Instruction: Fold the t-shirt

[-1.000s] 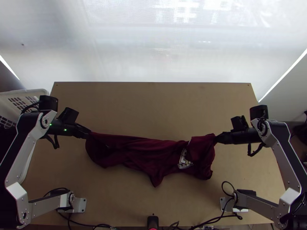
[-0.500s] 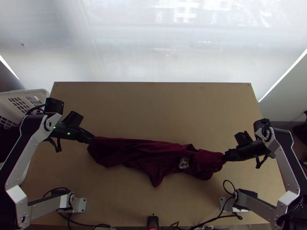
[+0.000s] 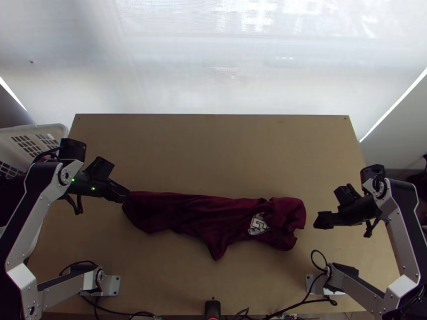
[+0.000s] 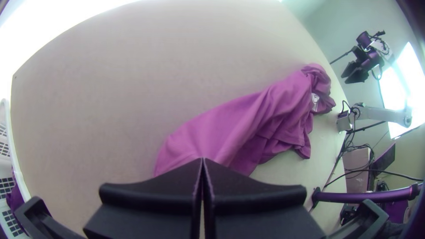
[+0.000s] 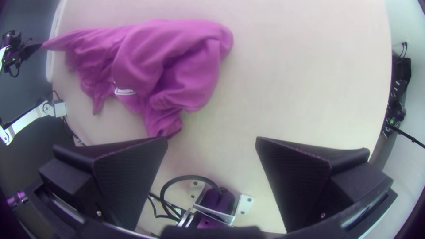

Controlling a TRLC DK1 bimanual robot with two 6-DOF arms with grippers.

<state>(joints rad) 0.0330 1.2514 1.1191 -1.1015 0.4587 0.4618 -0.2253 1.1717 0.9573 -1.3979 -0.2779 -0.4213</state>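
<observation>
At the far left, a white plastic basket with grid-like holes [image 3: 40, 126] stands beside the light wooden worktop [image 3: 213, 154]. Next comes the left arm's black claw [image 3: 127, 195], at the left end of the dark red cloth t-shirt with a white print [image 3: 176, 210]. In the left wrist view, the 2 wide fingers of the left claw [image 4: 202, 160] are closed, their tips meeting, and they have hold of that end of the t-shirt. The right wrist view shows the same end drawn to a point at that claw.

From there the t-shirt runs rightward as a long, creased, bunched strip across the worktop, in the half nearer the arms' bases. About midway, 1 pointed corner [image 3: 216, 253] sticks out towards the near edge, where a small black device [image 3: 212, 308] stands. Further right, the white print [image 3: 259, 224] faces up beside the thick right end of the t-shirt, where part of the cloth is turned over on itself.

Just beyond that end, apart from the cloth, is the right arm's black claw [image 3: 316, 220]. Its 2 fingers are spread wide, with nothing between them.
</observation>
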